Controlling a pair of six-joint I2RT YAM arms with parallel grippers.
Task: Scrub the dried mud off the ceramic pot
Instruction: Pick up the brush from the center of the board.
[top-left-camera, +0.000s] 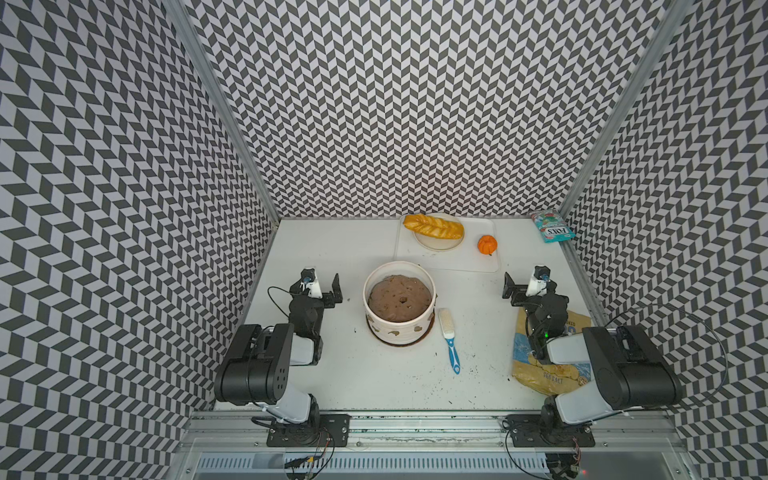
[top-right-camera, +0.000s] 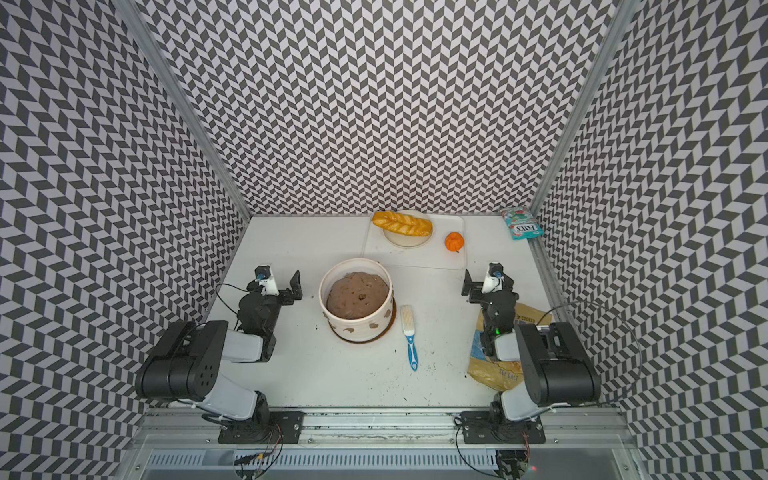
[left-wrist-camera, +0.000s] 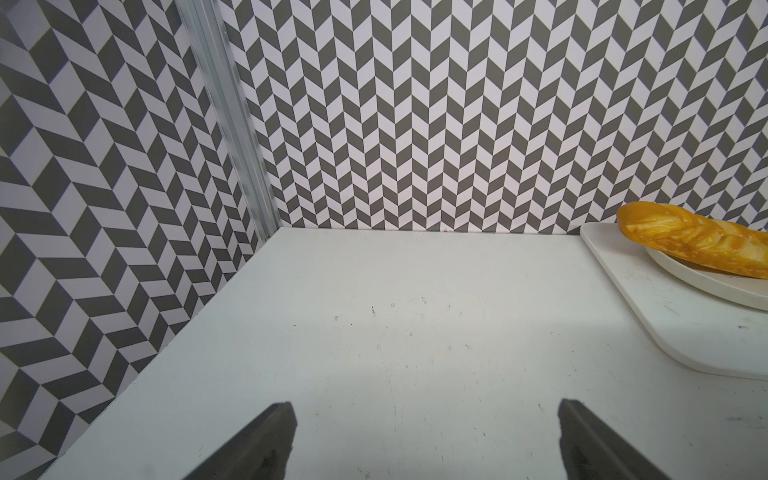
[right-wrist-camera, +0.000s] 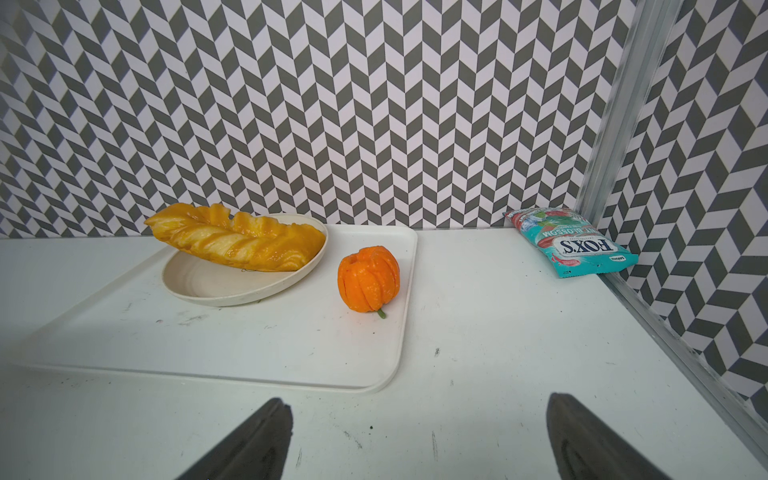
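Left gripper (top-left-camera: 320, 291) is released, jaws wide, nothing in it, parked near the left edge of the white worktop (top-left-camera: 374, 382); its wrist view shows only bare surface between the fingers. Just to its right we have the wide white ribbed ceramic pot (top-left-camera: 403, 322) on a brown round saucer, upright, mid-worktop, filled with a brown soil mass (top-left-camera: 400, 298). The dried mud (top-left-camera: 393, 332) shows as small dull brown patches low on the front wall, also seen in a top view (top-right-camera: 374, 326); none scrubbed yet, we judge. Just beside the pot, not touching, lies the white-bristled brush with blue-and-white plastic handle (top-left-camera: 449, 340), flat, handle pointing to the front edge. Right gripper (top-left-camera: 523, 293) is likewise released and empty, well apart from the brush, its arm over a crumpled tan-and-blue snack bag (top-left-camera: 540, 380). Risks as we see them: the handle is thin and lies flat, so a pinch could skid or clip the worktop; nobody braces the pot, so side pressure could slide or tip it and spill soil; patches sit close to the saucer, so bristles may miss them; the right arm could drag the bag.
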